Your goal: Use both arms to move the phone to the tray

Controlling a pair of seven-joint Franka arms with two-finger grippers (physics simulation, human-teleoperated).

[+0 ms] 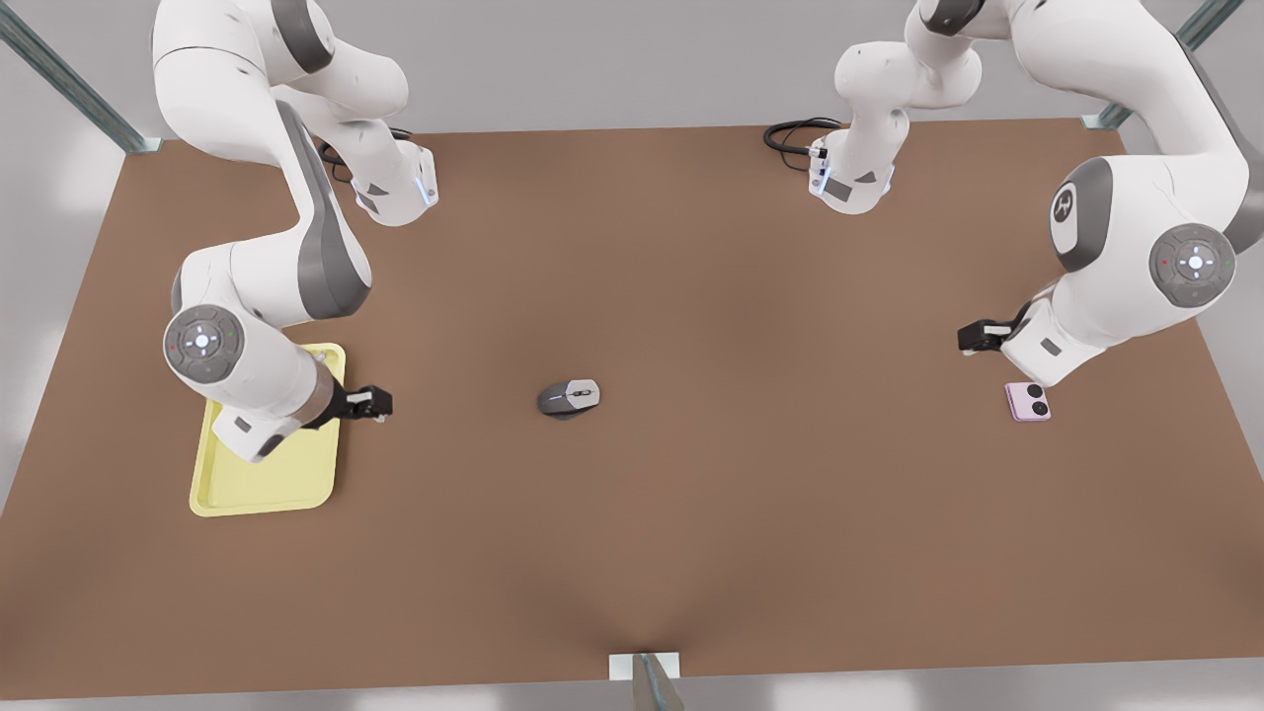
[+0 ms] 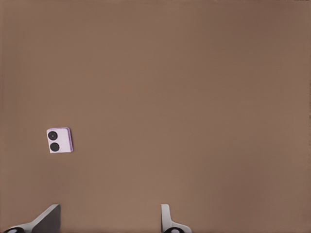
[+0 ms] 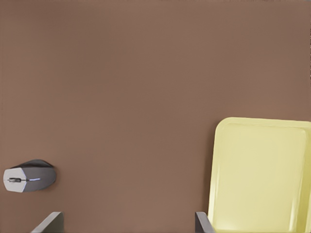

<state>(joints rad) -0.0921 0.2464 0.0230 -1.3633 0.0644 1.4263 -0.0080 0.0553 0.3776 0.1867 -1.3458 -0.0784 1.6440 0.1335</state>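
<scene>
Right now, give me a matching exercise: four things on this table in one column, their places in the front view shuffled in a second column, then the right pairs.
Things:
1. phone
2. tray
3. mouse
4. left gripper

Places:
A. near the middle of the table
B. at the front view's left, partly under an arm
C. lying flat at the front view's right, below a gripper
D. hovering at the front view's right, open, holding nothing

Pairs: 1-C, 2-B, 3-A, 4-D

The right gripper, open too, hovers by the tray.
</scene>
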